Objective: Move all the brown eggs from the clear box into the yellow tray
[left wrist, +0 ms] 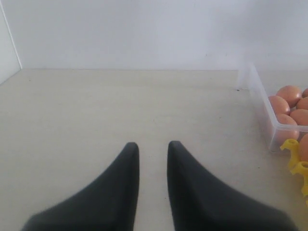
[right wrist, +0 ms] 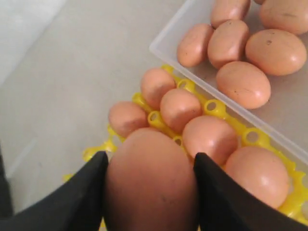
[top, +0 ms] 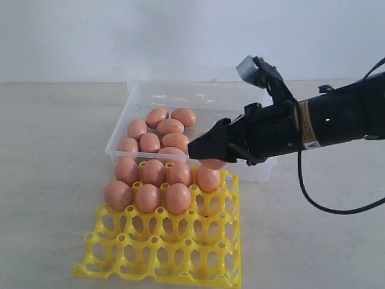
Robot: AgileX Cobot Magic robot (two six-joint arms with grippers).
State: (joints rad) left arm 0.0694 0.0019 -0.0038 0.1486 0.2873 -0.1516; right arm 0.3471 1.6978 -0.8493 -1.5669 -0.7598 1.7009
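Right wrist view shows the right gripper [right wrist: 150, 161] clamped on one smooth oval brown egg [right wrist: 149, 192], held above the far right corner of the bright yellow lattice egg tray [top: 180, 256]. Seven seated eggs [top: 154, 172] fill the tray's two far rows, and more lie in the shallow clear plastic box [top: 240, 96] just beyond. This looks like the carry-and-place step. The next move probably calls for lowering the egg into the empty cup [top: 209, 205] at the second row's right end, then gently parting the jaws. The left gripper [left wrist: 153, 149] hovers slightly apart, empty, over the bare table [left wrist: 96, 106] at left.
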